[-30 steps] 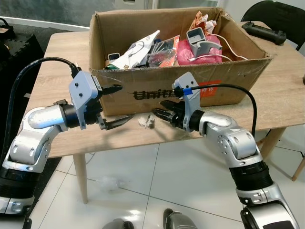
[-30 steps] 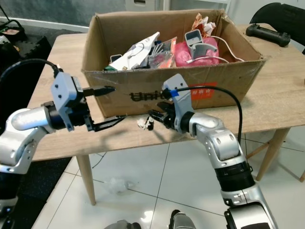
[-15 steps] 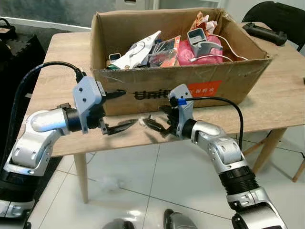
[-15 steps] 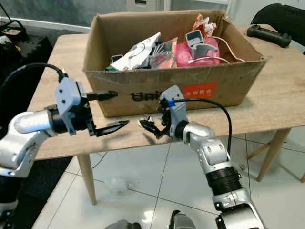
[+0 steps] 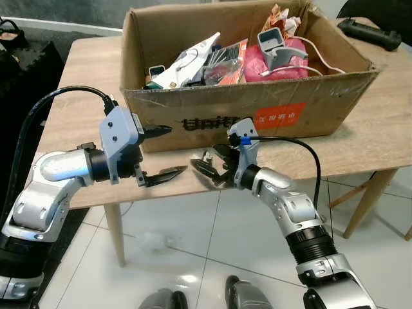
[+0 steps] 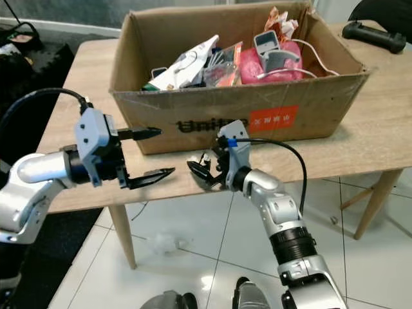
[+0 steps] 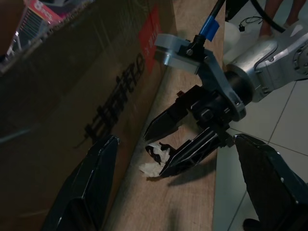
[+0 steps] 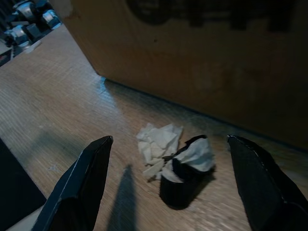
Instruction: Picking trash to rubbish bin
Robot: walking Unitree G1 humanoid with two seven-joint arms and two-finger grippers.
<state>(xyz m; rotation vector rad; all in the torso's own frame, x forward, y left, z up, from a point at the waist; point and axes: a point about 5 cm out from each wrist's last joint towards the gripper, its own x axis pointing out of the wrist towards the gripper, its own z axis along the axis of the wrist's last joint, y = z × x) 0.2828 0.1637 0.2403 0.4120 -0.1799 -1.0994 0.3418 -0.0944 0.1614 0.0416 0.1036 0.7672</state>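
Nearest the robot, at 6 o'clock, lies pale tiled floor [image 5: 257, 212] with a bit of crumpled white litter [image 5: 151, 241] on it, under the near edge of the wooden table [image 5: 77, 96].

At about 9 o'clock the left gripper [image 5: 161, 152] hovers over the table's near edge, fingers spread wide, one above the other, their tips pointing toward 3 o'clock. It holds nothing.

Just past centre, the right gripper [image 5: 205, 164] reaches in from 5 o'clock, fingers spread apart, tips aimed toward 9 o'clock and low over the tabletop. In the right wrist view the trash [image 8: 171, 156] lies on the wood between its two fingers [image 8: 79, 187], touched by neither: a crumpled white scrap beside a small black piece with white stuffed in its top. The left wrist view shows the same trash [image 7: 155, 161] just at the tip of the right gripper's lower finger, close to the box wall.

Beyond both grippers, at 12 o'clock, stands a large open cardboard box [image 5: 302, 90] with black lettering and an orange label on its near wall. It holds mixed wrappers [image 5: 193, 61], a pink bag [image 5: 273, 67], a grey plastic piece [image 5: 271, 45] and a white cable [image 5: 322, 55].

Farthest off, at 2 o'clock, a black controller [image 5: 370, 35] lies on the table.
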